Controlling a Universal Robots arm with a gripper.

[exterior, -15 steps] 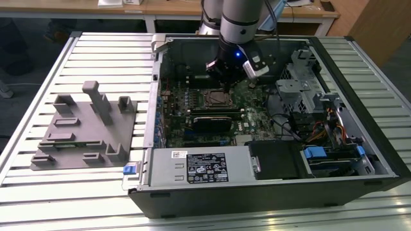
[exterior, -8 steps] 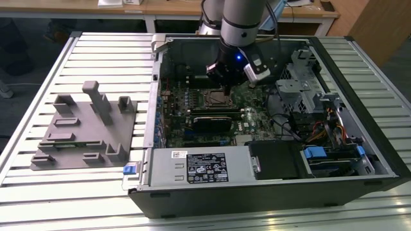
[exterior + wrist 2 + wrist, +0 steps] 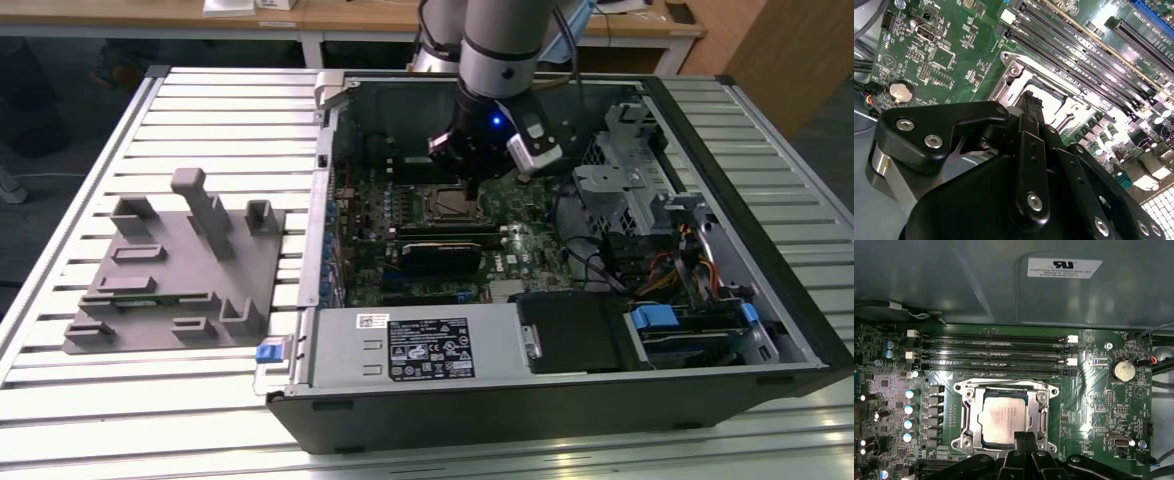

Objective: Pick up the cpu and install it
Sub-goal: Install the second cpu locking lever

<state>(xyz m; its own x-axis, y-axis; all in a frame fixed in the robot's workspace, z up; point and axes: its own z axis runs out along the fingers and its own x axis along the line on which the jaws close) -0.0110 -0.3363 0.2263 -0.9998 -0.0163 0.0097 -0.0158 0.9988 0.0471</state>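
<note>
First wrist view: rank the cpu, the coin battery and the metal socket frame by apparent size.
Largest to smallest as they look:
1. metal socket frame
2. cpu, lying inside the frame, its near edge hidden by the tool
3. coin battery

The cpu (image 3: 1004, 417) — a thin, flat square chip with a pale silvery-grey metal top — lies level inside the metal-framed socket (image 3: 968, 412) on the green board, one edge hidden in the first wrist view.

Cpu (image 3: 1003, 417) seated in socket (image 3: 1004, 415); end effector (image 3: 1025, 440) at its edge.
</note>
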